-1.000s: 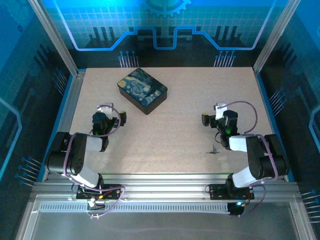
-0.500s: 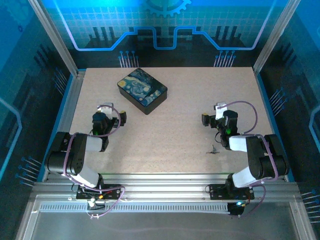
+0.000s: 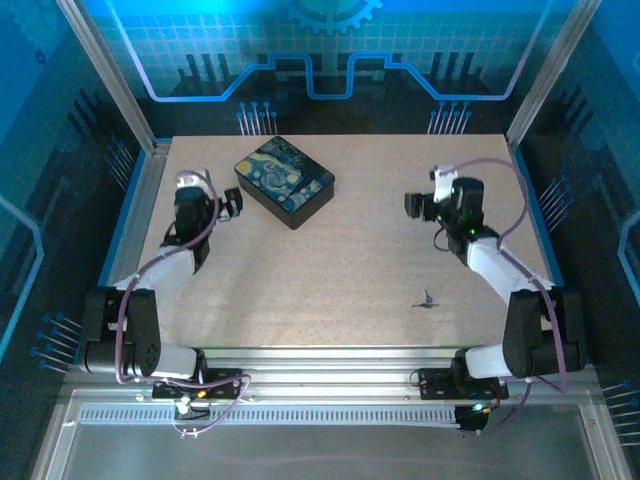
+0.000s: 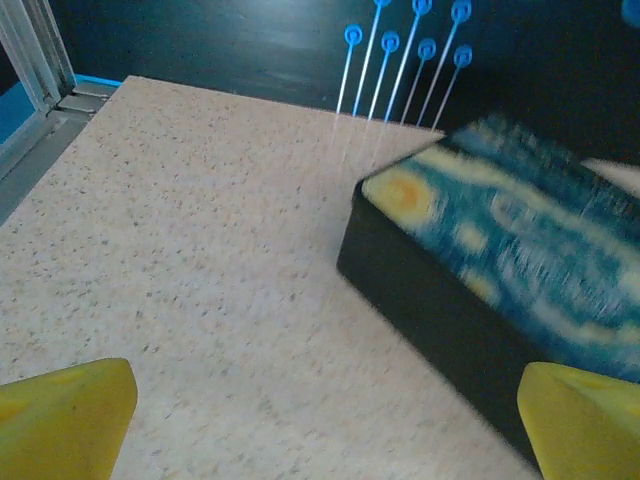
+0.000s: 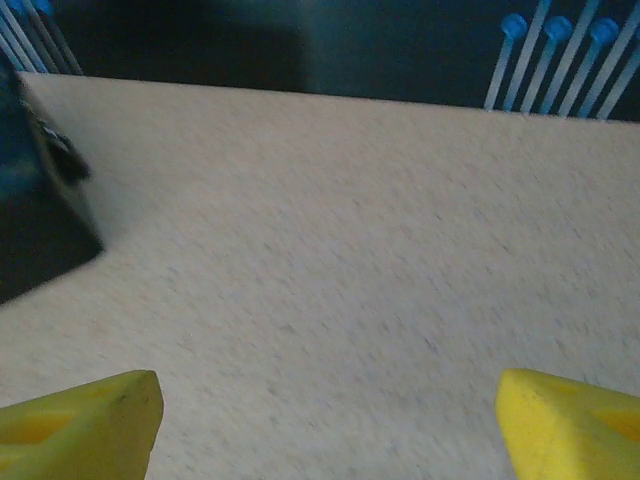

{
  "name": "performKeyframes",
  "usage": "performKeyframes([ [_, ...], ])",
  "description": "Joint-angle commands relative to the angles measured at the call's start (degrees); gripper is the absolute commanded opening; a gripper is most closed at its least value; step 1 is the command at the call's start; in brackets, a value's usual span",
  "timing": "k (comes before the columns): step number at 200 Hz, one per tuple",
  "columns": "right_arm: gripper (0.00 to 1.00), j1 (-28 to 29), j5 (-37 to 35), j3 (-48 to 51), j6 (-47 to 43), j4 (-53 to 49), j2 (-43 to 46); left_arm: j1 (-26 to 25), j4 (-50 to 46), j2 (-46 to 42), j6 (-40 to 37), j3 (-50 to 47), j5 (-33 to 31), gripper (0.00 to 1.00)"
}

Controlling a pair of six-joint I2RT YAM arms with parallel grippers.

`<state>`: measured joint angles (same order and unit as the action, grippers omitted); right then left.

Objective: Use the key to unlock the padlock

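Waiting untouched on the counter, the key is lying toward the near right side, well apart from both arms. The right arm is reaching out beyond it, and the right jaws are hanging over bare counter farther back. The wrist view is showing their yellow fingertips standing wide apart with nothing between them. The left arm is stretching toward the painted box, with the left jaws hovering just beside the box's left end. Their fingertips are likewise spread wide and gripping nothing. The box is sitting closed at the far left-centre of the counter. Where the padlock is I cannot tell; it may be shut inside the box.

Judging by this, the task is barely getting under way: nothing is holding the key and no lock is being opened. All of it is lying ahead: finding and steadying the padlock, pinching that thin, flat key off the surface, which is looking awkward, then seating and turning it.
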<state>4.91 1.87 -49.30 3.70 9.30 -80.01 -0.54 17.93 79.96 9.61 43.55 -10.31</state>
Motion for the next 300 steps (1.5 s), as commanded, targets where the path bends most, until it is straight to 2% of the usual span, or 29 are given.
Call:
performKeyframes([
  [1, 0.86, 4.2, 6.9, -8.2, 4.4, -15.0, -3.0, -2.2, -20.0, 2.6, 8.6, 8.4, 0.1, 0.99],
  [26, 0.86, 10.2, 7.2, -16.3, 6.9, -18.2, -9.7, -2.8, -31.1, 9.5, 13.7, 18.4, 4.3, 0.99],
  [56, 0.84, 14.7, 7.4, -26.7, 9.9, -20.1, -19.4, -2.8, -31.1, 15.0, 16.8, 23.3, 8.6, 0.99],
  [100, 0.82, 16.2, 9.7, -39.1, 17.0, -18.6, -33.0, -2.8, -31.5, 18.8, 17.8, 25.4, 10.8, 0.99],
  [152, 0.81, 17.3, 11.5, -51.4, 20.6, -18.1, -46.0, -2.8, -30.9, 22.5, 18.0, 27.9, 13.4, 0.99],
  [218, 0.82, 17.5, 14.2, -62.5, 21.9, -20.6, -56.0, -3.4, -30.8, 27.0, 18.3, 32.0, 15.9, 0.99],
  [272, 0.79, 17.8, 18.7, -69.8, 19.7, -24.2, -60.5, -3.7, -30.8, 28.8, 19.0, 33.8, 17.3, 0.99],
  [300, 0.74, 18.6, 20.9, -67.8, 17.4, -22.9, -59.3, -3.7, -32.6, 30.6, 17.0, 36.9, 18.2, 0.99],
])
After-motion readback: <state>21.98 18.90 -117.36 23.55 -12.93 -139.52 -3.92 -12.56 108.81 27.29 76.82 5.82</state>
